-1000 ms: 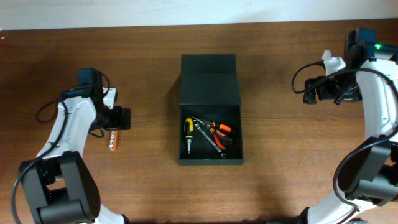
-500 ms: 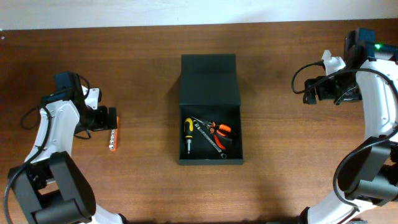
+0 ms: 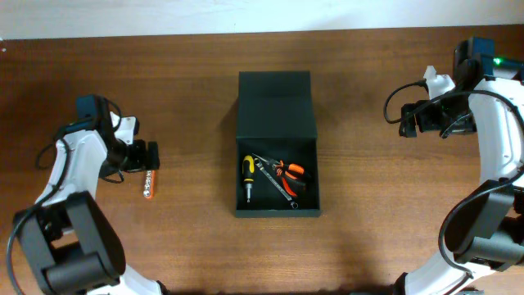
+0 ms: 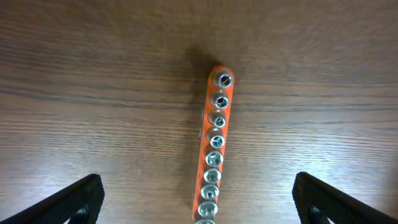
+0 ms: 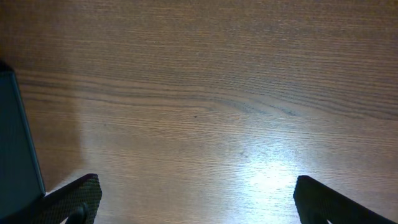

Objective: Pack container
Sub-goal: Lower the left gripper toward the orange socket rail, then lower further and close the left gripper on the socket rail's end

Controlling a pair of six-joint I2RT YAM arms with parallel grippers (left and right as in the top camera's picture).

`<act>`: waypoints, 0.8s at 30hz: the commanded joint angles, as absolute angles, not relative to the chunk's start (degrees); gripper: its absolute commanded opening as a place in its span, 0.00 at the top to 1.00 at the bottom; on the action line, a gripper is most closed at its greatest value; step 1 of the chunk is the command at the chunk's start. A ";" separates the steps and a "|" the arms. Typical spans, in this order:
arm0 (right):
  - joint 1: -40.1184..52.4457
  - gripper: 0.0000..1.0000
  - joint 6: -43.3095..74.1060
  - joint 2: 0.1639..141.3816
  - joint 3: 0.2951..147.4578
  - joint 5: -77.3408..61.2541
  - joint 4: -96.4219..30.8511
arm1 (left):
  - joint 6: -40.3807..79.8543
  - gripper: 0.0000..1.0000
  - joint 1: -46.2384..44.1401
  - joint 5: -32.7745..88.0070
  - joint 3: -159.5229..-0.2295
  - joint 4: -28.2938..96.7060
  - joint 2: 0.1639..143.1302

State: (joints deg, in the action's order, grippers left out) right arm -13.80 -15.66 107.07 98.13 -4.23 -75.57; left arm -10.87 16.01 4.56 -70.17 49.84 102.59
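Note:
The container [image 3: 277, 212], a dark box, lies open at the table's middle, its flap lid [image 3: 276, 105] folded back. Inside it lie a yellow-handled screwdriver [image 3: 247, 176], orange pliers [image 3: 289, 170] and a wrench [image 3: 277, 185]. An orange socket rail [image 3: 147, 186] rests on the wood to the left. My left gripper [image 3: 148, 156] hovers open just over the rail's far end. In the left wrist view the socket rail [image 4: 214, 149] runs up between the wide-apart fingertips [image 4: 74, 199], untouched. My right gripper [image 3: 407, 120] stands open over bare wood, right of the container.
The right wrist view shows only wood grain and the container's dark edge [image 5: 15, 137] at the left, with my right gripper [image 5: 196, 202] holding nothing. A pale wall strip [image 3: 246, 16] borders the table at the back.
My left gripper has drawn back to the left from its place a second ago, then eased slightly right over the rail's end. The right arm and the container have not moved.

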 commanded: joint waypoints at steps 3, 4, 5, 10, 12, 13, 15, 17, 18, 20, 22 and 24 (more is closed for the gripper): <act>-13.93 0.01 -16.25 107.15 98.13 -4.95 -75.55 | -9.54 0.01 13.45 1.54 -69.97 49.65 107.09; -13.93 0.01 -16.25 107.15 98.13 -4.95 -75.57 | -9.10 0.01 13.06 0.97 -69.97 49.63 107.50; -13.93 0.01 -16.25 107.15 98.13 -4.95 -75.55 | -8.54 0.01 12.64 0.19 -69.97 49.52 107.81; -13.93 0.01 -16.23 107.15 98.13 -4.95 -75.55 | -8.12 0.01 11.11 -1.39 -69.97 48.99 108.31; -13.93 0.01 -16.25 107.15 98.13 -4.95 -75.55 | -7.68 0.01 10.87 -1.54 -69.97 48.60 108.31; -13.93 0.01 -16.25 107.15 98.13 -4.95 -75.55 | -7.31 0.01 10.85 -1.52 -69.97 48.40 108.31; -13.93 0.01 -16.25 107.15 98.13 -4.95 -75.55 | -7.35 0.01 10.85 -1.50 -69.97 48.23 108.33; -13.93 0.01 -16.25 107.15 98.13 -4.95 -75.55 | -7.38 0.01 10.87 -1.34 -69.97 48.14 108.33; -13.96 0.01 -16.25 107.15 98.13 -4.95 -75.55 | -7.38 0.01 10.92 -1.30 -69.97 48.12 108.44; -13.93 0.01 -16.25 107.15 98.13 -4.95 -75.55 | -7.40 0.01 10.92 -1.30 -69.87 47.97 108.75; -13.93 0.01 -16.25 107.15 98.13 -4.95 -75.55 | -7.40 0.01 10.92 -1.26 -69.23 47.11 109.08; -13.93 0.01 -16.25 107.15 98.13 -4.95 -75.55 | -7.42 0.01 10.92 -0.80 -68.12 46.17 109.56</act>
